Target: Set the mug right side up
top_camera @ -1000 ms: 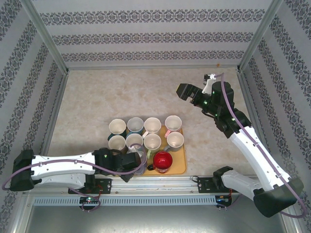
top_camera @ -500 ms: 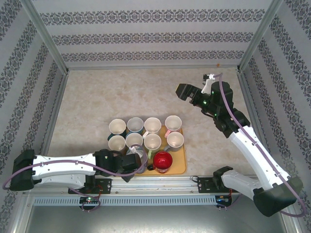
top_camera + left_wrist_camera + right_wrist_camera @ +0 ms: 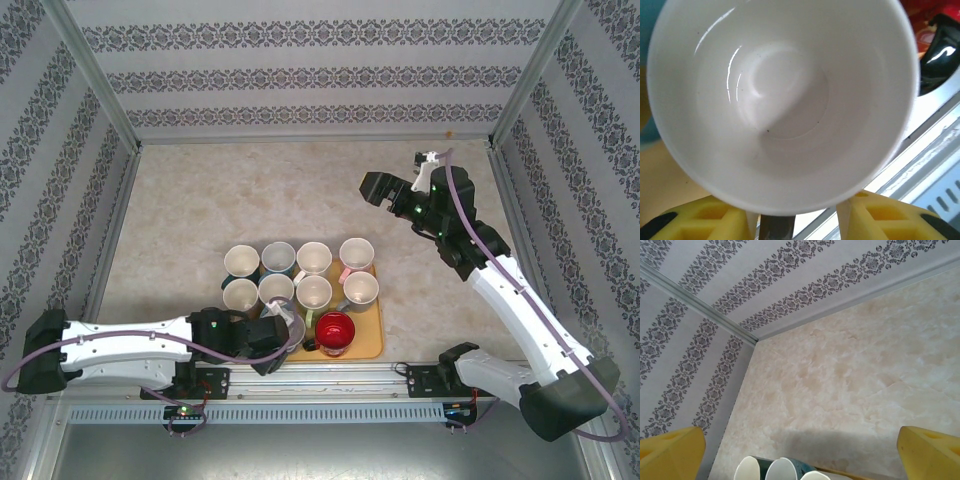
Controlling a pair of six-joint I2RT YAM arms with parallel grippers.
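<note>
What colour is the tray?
Orange tray, clearest in the top view.

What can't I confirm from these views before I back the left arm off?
- Left gripper contact with the white mug: in the top view the wrist covers the jaws; in the left wrist view the bottom edge cuts off its fingers.
- Mug's handle: left wrist view, partly hidden behind the mug's own rim.
- Mug's base on the tray: top view, hidden under the gripper.
</note>
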